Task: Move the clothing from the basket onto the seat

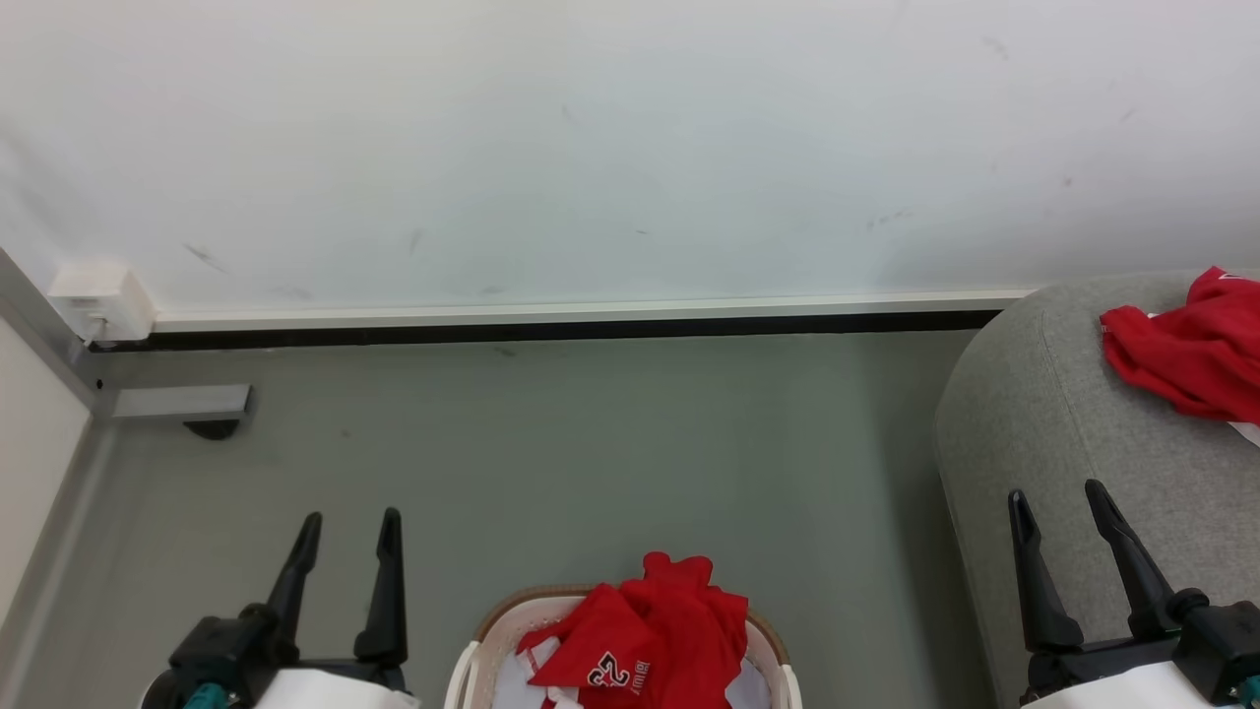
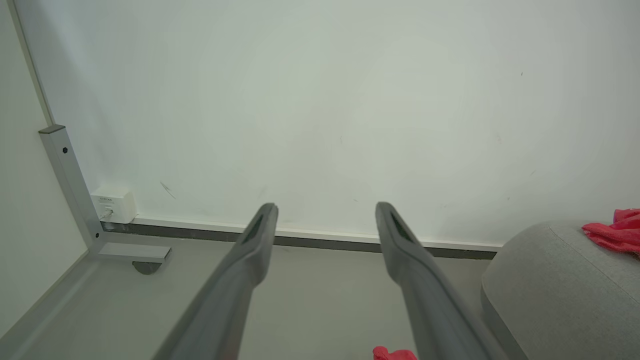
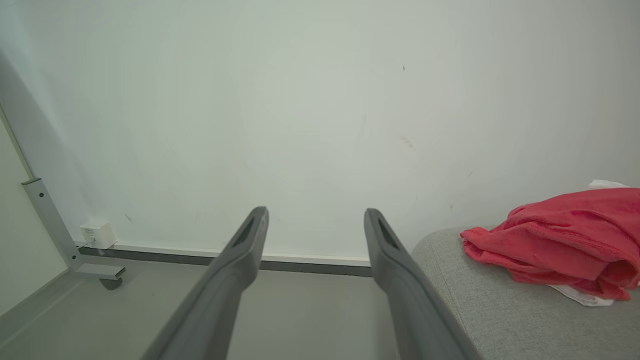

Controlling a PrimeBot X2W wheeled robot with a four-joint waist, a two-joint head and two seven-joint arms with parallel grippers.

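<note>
the crumpled red sports garment with a printed number (image 1: 640, 630) is heaped in the round white perforated plastic basket (image 1: 465, 679), low between the arms and behind their fingertips. the left gripper (image 1: 349, 522) and right gripper (image 1: 1055, 494) are both spread and empty. the left looks nearer, while the light-grey fabric sofa (image 1: 1034, 423) lies to the right.

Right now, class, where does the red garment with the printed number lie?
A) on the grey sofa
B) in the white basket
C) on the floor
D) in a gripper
B: the numbered garment sits heaped in the basket at the bottom of the head view.
</note>
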